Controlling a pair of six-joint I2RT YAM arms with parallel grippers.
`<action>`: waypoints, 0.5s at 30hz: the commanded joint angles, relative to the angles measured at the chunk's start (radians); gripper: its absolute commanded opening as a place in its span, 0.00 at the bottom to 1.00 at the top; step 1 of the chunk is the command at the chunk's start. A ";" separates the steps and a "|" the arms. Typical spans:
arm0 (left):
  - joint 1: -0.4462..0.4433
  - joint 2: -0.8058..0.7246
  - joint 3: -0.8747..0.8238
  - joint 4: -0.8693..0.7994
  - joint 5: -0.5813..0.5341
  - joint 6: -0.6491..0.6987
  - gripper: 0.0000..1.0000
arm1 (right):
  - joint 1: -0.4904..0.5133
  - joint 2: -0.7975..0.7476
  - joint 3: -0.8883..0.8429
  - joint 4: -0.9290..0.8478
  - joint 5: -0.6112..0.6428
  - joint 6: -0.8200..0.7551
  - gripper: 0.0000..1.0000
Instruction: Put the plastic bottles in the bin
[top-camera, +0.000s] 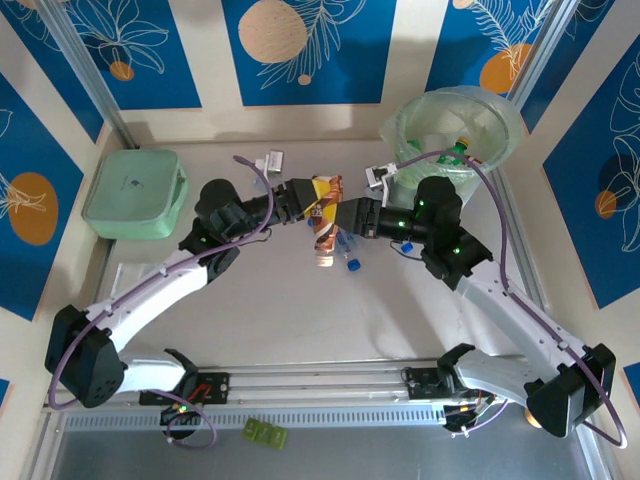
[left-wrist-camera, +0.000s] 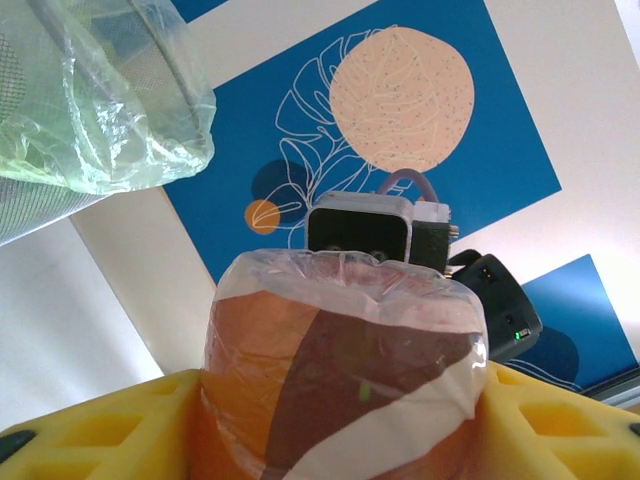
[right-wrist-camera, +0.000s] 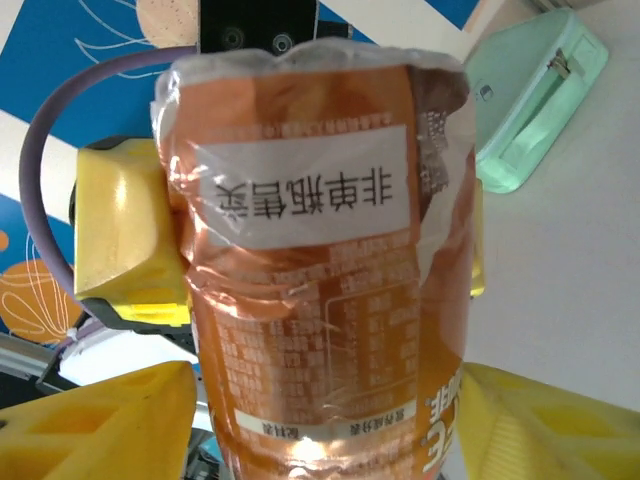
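An orange-and-brown labelled bottle (top-camera: 325, 215) with a white cap hangs above the table's middle, cap toward the near side. My left gripper (top-camera: 312, 203) is shut on it from the left; its yellow fingers (left-wrist-camera: 90, 425) press both sides of the bottle (left-wrist-camera: 340, 370). My right gripper (top-camera: 347, 216) meets it from the right, its fingers (right-wrist-camera: 110, 425) against both sides of the bottle (right-wrist-camera: 320, 300). Small clear plastic bottles with blue caps (top-camera: 352, 264) lie on the table just below. The bin (top-camera: 402, 128), lined with a pale green bag, stands at the back right with a green bottle (top-camera: 462, 148) inside.
A mint-green lidded box (top-camera: 135, 193) sits at the back left, also seen in the right wrist view (right-wrist-camera: 530, 100). Small white cameras sit on the wrists of both arms. The bin's bag (left-wrist-camera: 90, 90) shows at the upper left of the left wrist view.
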 joint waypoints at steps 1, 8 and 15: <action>-0.010 -0.032 -0.010 0.040 0.001 0.001 0.59 | 0.009 0.004 0.012 0.072 -0.024 0.033 0.63; -0.011 -0.035 -0.025 0.059 0.006 -0.013 0.59 | 0.013 0.002 0.010 0.073 -0.022 0.038 0.50; -0.012 -0.045 -0.028 0.051 0.014 -0.003 0.73 | 0.015 -0.021 0.004 0.047 -0.007 0.022 0.46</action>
